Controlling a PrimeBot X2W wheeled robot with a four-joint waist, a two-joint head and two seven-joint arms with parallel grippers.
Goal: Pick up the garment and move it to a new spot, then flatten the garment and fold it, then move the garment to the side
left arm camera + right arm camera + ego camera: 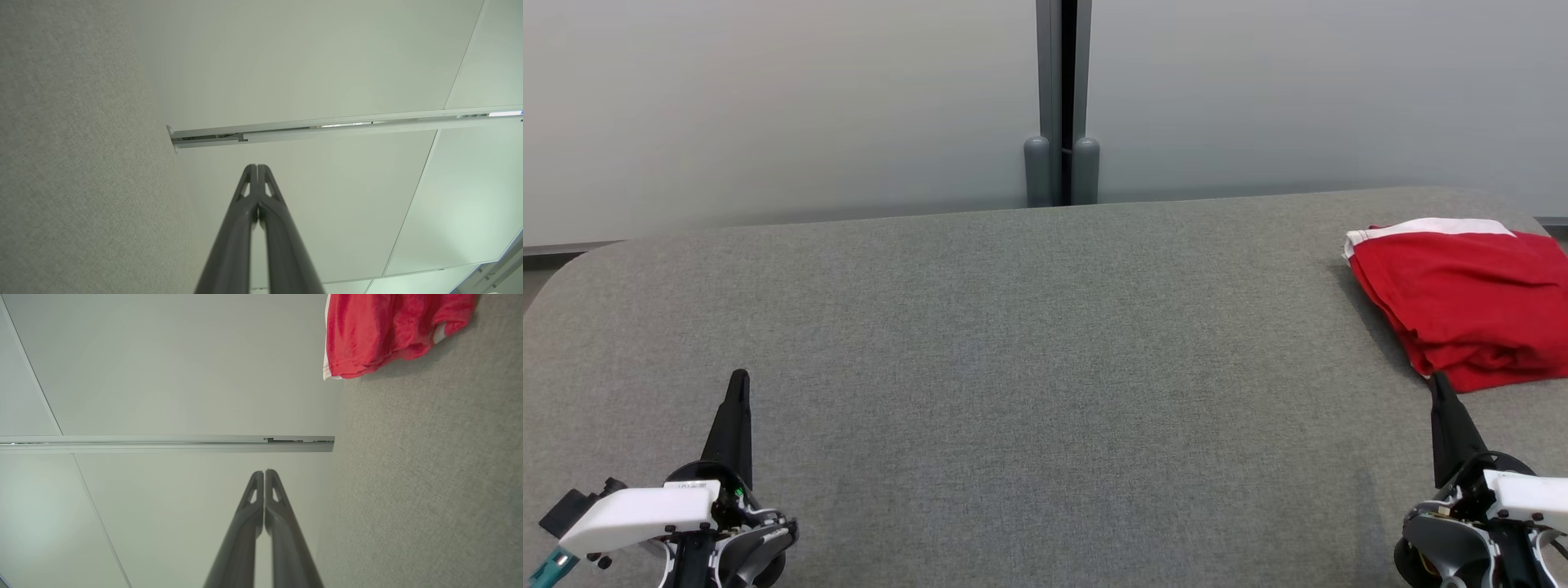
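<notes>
Our left gripper [739, 377] and right gripper [1438, 380] sit clenched, empty, over the grey fabric-covered table [1013, 327]. The folded red cloth garment with white trim [1462, 298] lies far right, just beyond that gripper; a careless sweep could undo the fold.

Pretty much the whole grey surface [1013, 343] was open, from the left edge to well past the middle. The only thing in the way was the folded red garment [1462, 302] at the right edge near the far corner, and wall panels [768, 106] closed off the far edge.
</notes>
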